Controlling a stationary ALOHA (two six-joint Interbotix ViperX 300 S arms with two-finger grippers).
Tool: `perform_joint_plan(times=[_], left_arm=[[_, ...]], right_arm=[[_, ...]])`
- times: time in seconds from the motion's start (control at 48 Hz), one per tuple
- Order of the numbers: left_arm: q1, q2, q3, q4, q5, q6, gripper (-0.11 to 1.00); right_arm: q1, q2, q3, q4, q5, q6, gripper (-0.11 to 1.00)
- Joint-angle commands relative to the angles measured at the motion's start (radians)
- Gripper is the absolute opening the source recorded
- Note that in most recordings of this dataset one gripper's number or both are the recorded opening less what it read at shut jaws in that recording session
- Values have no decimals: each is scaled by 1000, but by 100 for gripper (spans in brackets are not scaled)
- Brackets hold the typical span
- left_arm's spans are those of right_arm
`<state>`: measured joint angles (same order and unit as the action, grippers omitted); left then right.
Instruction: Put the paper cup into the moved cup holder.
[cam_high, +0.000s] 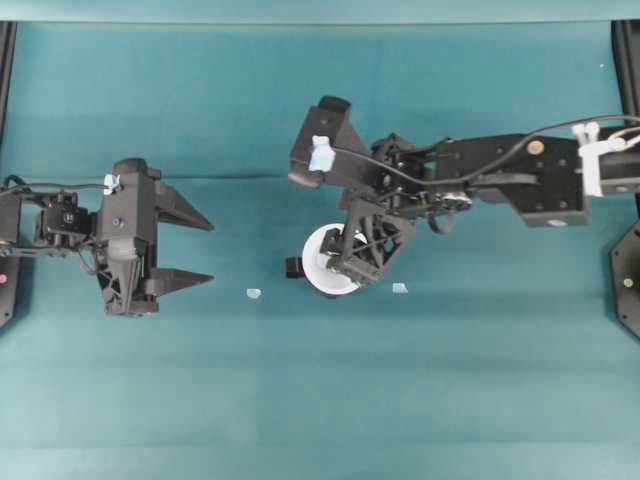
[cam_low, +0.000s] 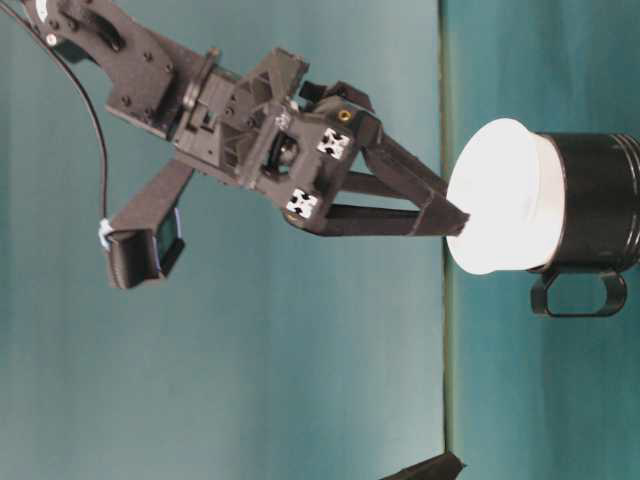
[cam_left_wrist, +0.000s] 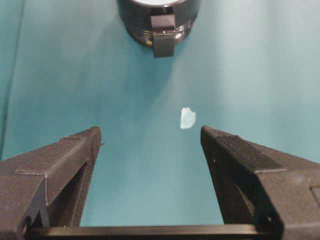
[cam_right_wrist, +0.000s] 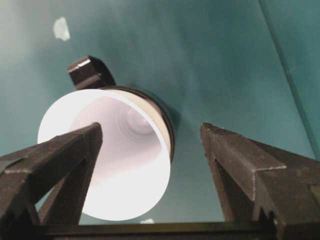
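The paper cup (cam_right_wrist: 107, 155) already sits in the cup holder (cam_low: 595, 205) on the counter (cam_high: 450, 380). The right gripper (cam_right_wrist: 150, 165) hangs just above it, fingers wide, gripping nothing; the left gripper (cam_high: 190, 250) waits apart, fingers wide. Next probably: lift the right arm clear without nudging the cup.

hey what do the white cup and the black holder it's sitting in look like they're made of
The paper cup looks like thin matte white paper: a slim rim and a faintly ridged inside. The cup holder is glossy black with bright highlights, so glazed ceramic, coated metal or plastic; the look leaves that open.
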<state>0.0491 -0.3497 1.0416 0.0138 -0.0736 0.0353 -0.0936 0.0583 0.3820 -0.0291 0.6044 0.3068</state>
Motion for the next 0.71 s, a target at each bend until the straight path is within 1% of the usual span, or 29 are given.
perform_joint_plan(times=[0.0, 0.271, 0.562, 0.687], left_arm=[[0, -2, -15, 2, -6, 0, 80], [0, -2, -15, 2, -6, 0, 80], [0, -2, -15, 3, -6, 0, 80], [0, -2, -15, 3, -6, 0, 80]], right_arm=[[5, -40, 2, -2, -14, -12, 88], [6, -84, 52, -2, -38, -14, 88], [6, -158, 126, -3, -163, -14, 88], [6, -190, 158, -2, -189, -14, 88]])
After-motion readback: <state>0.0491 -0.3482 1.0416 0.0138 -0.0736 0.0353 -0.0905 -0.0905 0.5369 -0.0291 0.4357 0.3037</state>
